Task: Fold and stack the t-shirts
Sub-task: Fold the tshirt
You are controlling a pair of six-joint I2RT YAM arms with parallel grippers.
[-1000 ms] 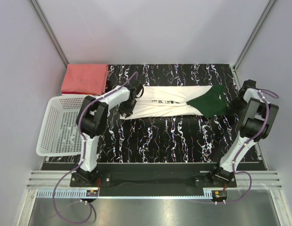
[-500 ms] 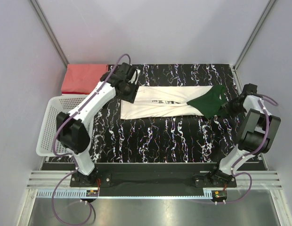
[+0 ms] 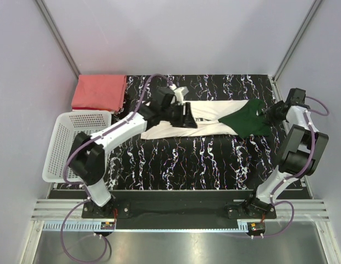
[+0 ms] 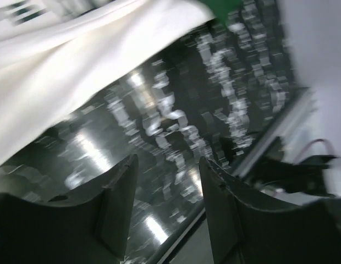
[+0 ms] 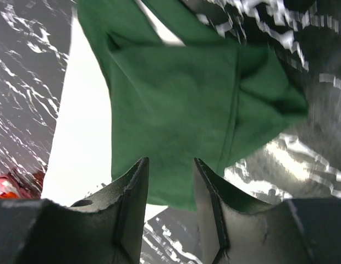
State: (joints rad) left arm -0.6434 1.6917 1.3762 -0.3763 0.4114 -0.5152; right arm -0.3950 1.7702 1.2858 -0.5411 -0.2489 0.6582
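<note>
Hands first. We read the left hand [image 3: 187, 115] as apart and empty. In its wrist view only bare counter shows between the fingers [image 4: 118, 209], with white cloth lying beyond them. The right hand [image 3: 269, 113] is also apart. It hovers at the green end without clamping it, and green cloth shows through the gap.

Position: the cream-white t-shirt with a dark green end and dark chest lettering [image 3: 214, 125] lies as a long narrow band across the far half of the black, white-veined counter [image 3: 203, 159], green end toward the right edge. The plain salmon-red t-shirt [image 3: 99, 92] sits folded at the far left corner, just beyond the white plastic mesh basket [image 3: 71, 146].

Judgement: the lengthwise folds look done, so the crosswise fold is the step in hand. To do it well we would:
- smooth the rumpled green end first
- pinch every layer at one end
- lift only enough to clear the cloth
- lay it over with edges matched
- press flat before letting go

A skewed fold here would make the stack on the red shirt sit crooked.
</note>
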